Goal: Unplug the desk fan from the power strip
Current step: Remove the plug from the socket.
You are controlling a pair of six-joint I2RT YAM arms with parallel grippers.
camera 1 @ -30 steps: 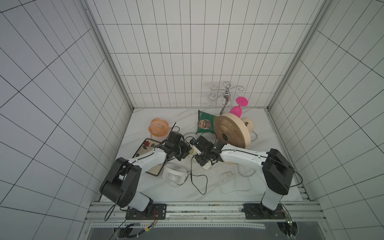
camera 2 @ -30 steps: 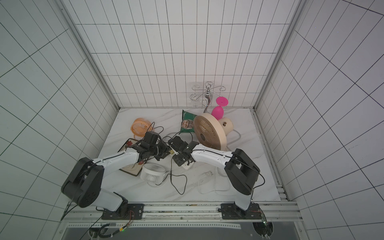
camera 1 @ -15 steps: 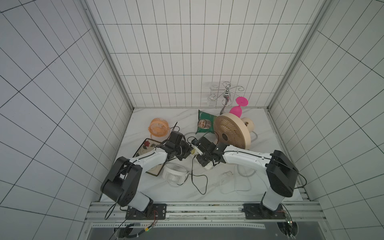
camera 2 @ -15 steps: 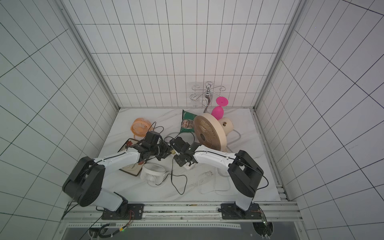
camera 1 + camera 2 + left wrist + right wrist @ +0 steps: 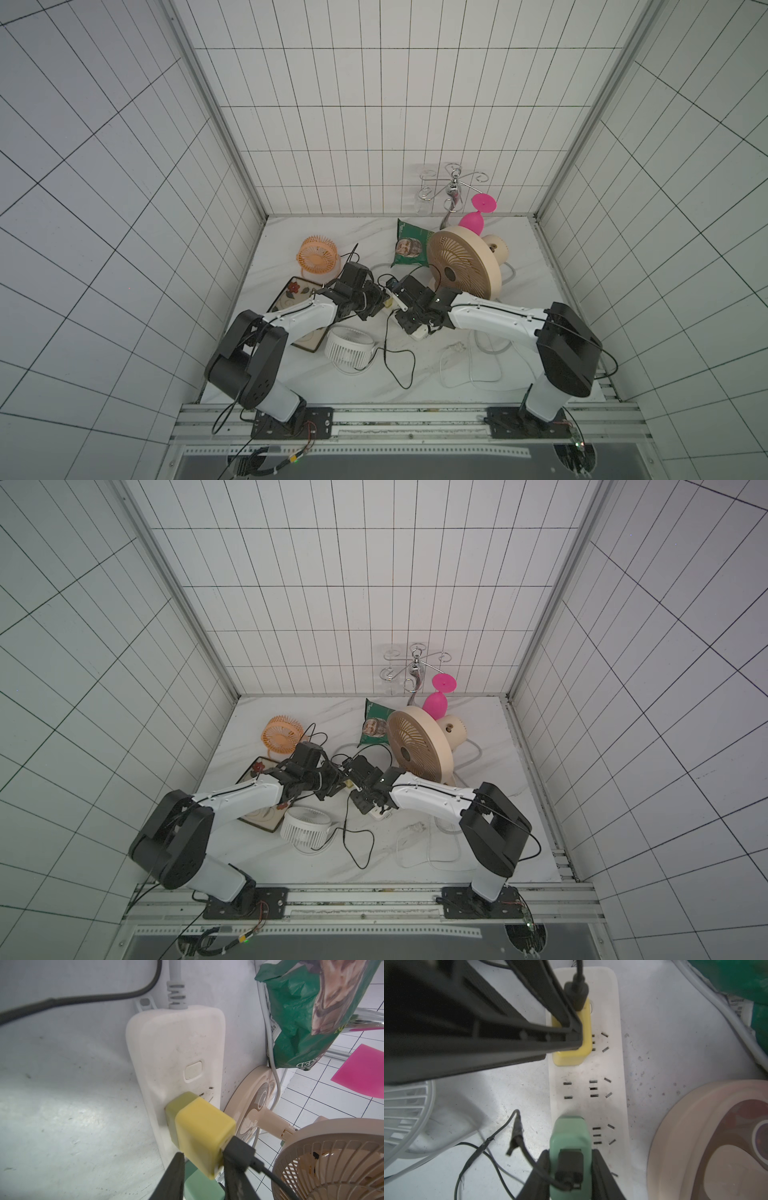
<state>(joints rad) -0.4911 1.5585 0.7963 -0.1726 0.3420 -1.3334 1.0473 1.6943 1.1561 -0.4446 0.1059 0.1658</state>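
Note:
The white power strip (image 5: 176,1043) lies flat on the table between both arms, its end also showing in a top view (image 5: 419,332). A yellow plug adapter (image 5: 199,1136) with a black cable sits in its socket nearest the grey cord, and my left gripper (image 5: 202,1165) is shut on it. A green plug adapter (image 5: 570,1142) with a black cable sits further along the strip (image 5: 604,1064), with my right gripper (image 5: 571,1159) shut on it. A white desk fan (image 5: 347,347), an orange one (image 5: 318,257) and a big beige one (image 5: 461,262) stand around. Which fan each cable feeds I cannot tell.
A green snack bag (image 5: 411,249) and a pink goblet (image 5: 476,218) stand at the back by a metal rack (image 5: 453,187). A patterned tray (image 5: 293,293) lies under the left arm. Loose black cable (image 5: 399,365) and white cord (image 5: 461,365) trail toward the front.
The right arm's elbow has drifted slightly to the right. Both grippers keep their holds on the adapters, and the strip has shifted slightly to the right with them.

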